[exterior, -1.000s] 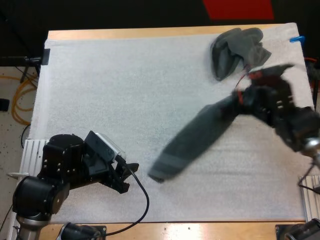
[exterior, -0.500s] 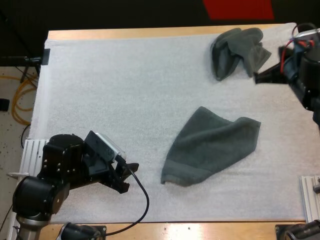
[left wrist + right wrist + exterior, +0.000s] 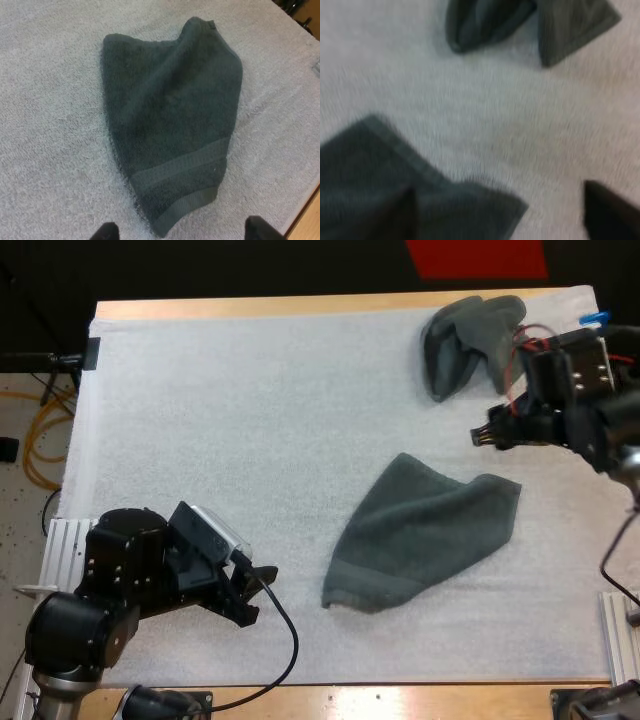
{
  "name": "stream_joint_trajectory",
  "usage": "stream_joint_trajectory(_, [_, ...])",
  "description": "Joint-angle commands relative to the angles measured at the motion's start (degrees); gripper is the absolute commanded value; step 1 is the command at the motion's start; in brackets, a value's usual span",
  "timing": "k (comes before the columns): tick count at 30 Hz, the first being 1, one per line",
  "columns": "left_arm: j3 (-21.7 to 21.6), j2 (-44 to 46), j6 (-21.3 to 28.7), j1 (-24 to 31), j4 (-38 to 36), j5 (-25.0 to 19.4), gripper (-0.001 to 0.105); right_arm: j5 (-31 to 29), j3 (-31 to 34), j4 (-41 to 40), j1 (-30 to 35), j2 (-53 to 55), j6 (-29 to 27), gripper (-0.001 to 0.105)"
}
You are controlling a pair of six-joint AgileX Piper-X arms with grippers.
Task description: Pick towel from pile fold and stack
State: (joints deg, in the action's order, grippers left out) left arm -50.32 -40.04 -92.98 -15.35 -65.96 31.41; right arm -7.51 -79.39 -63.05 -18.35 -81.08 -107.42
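A white mat (image 3: 250, 410) covers the wooden table (image 3: 300, 306). In the high view the loose towel (image 3: 420, 535) lies flat right of the middle and the crumpled pile (image 3: 470, 340) sits at the far right. My right gripper (image 3: 484, 436) hangs between them, and my left gripper (image 3: 258, 595) is at the near left. In the left wrist view my fingertips (image 3: 106, 232) stand wide apart, clear of the towel's hemmed end. In the right wrist view they are spread wide over the towel's corner.

Grey-green towel (image 3: 425, 530) flat mid-mat; crumpled towel pile (image 3: 472, 342) far right.
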Motion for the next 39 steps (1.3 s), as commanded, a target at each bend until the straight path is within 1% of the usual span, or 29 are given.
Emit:
stream_joint_trajectory(1, [-0.22,-0.13,-0.62,-0.3,-0.01,0.07,0.051,-0.09,-0.11,-0.8,0.51,-1.75,0.97,0.074])
stream_joint_trajectory(3, [-0.22,-0.13,-0.62,-0.3,-0.01,0.07,0.051,-0.09,-0.11,-1.2,1.12,-4.27,0.97,0.069])
stream_joint_trajectory(5, [-0.22,-0.13,-0.62,-0.3,-0.01,0.07,0.051,-0.05,-0.11,-1.84,2.45,-7.34,0.97,0.061])
stream_joint_trajectory(8, [-0.22,-0.13,-0.62,-0.3,-0.01,0.07,0.051,0.26,-0.11,-3.0,4.67,-11.05,0.97,0.055])
stream_joint_trajectory(13, [-0.22,-0.13,-0.38,-0.3,0.24,-0.18,0.051,2.45,-0.11,-4.56,8.08,-16.06,0.96,0.055])
stream_joint_trajectory(16, [-0.22,-0.13,-0.01,-0.3,0.24,-2.31,0.051,2.71,0.63,-5.18,9.11,-18.1,0.65,0.055])
stream_joint_trajectory(18, [-0.22,-0.13,-0.01,-0.3,0.24,-3.57,0.051,2.88,2.2,-3.52,9.53,-18.73,0.32,0.055])
stream_joint_trajectory(22, [-0.22,-0.13,0.29,-0.3,0.24,-3.89,0.051,6.64,7.84,1.61,9.71,-18.84,0.27,0.055])
stream_joint_trajectory(26, [-0.22,-0.13,0.29,-0.3,0.24,-3.89,0.051,6.69,13.33,7.53,9.71,-18.84,0.73,0.055])
stream_joint_trajectory(34, [-0.22,-0.13,0.29,-0.3,0.24,-3.89,0.051,7.51,17.48,13.4,9.71,-19.15,0.85,0.055])
stream_joint_trajectory(39, [-0.22,-0.13,0.29,-0.3,0.24,-3.78,0.051,7.82,17.77,16.18,9.71,-21.79,0.95,0.055])
